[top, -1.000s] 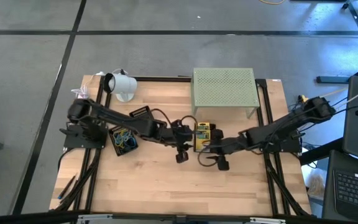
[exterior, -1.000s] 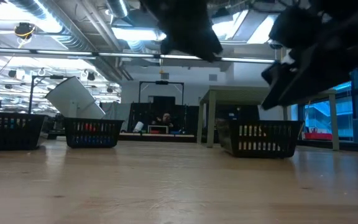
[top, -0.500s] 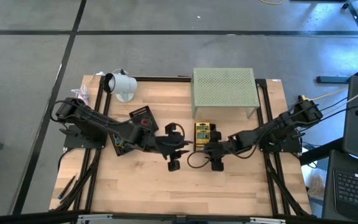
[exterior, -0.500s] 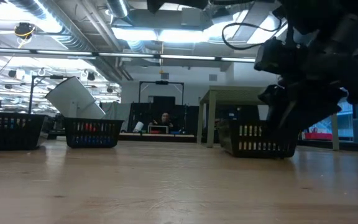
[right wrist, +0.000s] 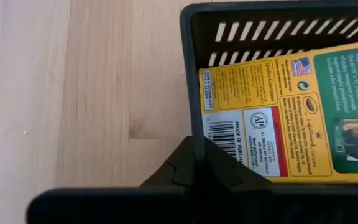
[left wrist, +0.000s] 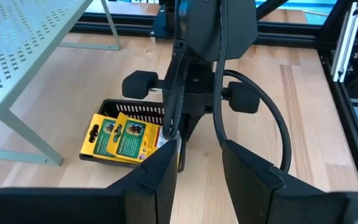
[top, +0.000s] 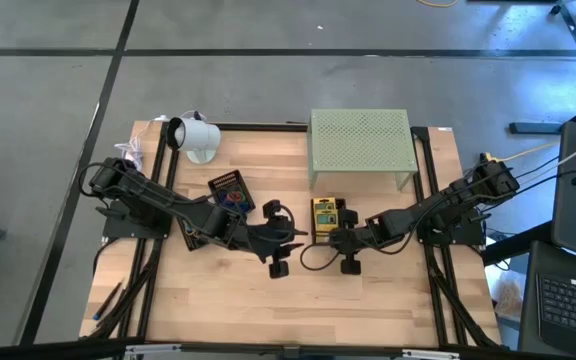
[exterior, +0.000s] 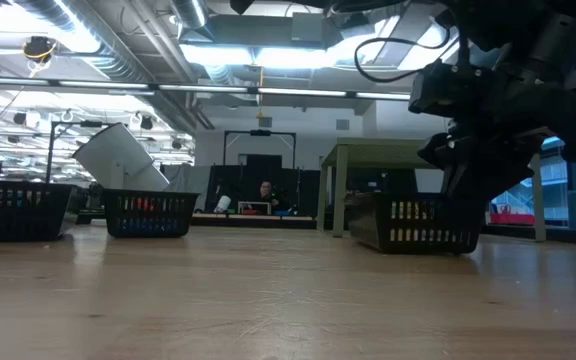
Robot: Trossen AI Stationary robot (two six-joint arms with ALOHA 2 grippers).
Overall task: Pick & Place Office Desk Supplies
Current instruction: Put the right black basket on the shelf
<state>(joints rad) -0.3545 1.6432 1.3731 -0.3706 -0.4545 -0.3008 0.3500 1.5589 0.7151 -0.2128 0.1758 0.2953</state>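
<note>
Fingers of the right gripper [right wrist: 194,163] clench on the wall of the black basket [right wrist: 188,68] that holds the yellow printed packets [right wrist: 291,106], near the middle of the counter [top: 388,300].

Seen from its wrist, the right gripper pinches the basket's thin slotted rim, one finger inside against the nearest packet and one outside. The left gripper [top: 278,250] hovers just beside it with fingers [left wrist: 154,180] parted and empty, facing the same basket [left wrist: 138,113] and the packets [left wrist: 120,138]. A second basket of supplies [top: 230,191] sits farther toward the left arm, and the pale green stand [top: 360,140] rises behind. A pinch this narrow could slip, or tip the basket if lifted, spilling the packets; the two arms, working so close, could also collide.
</note>
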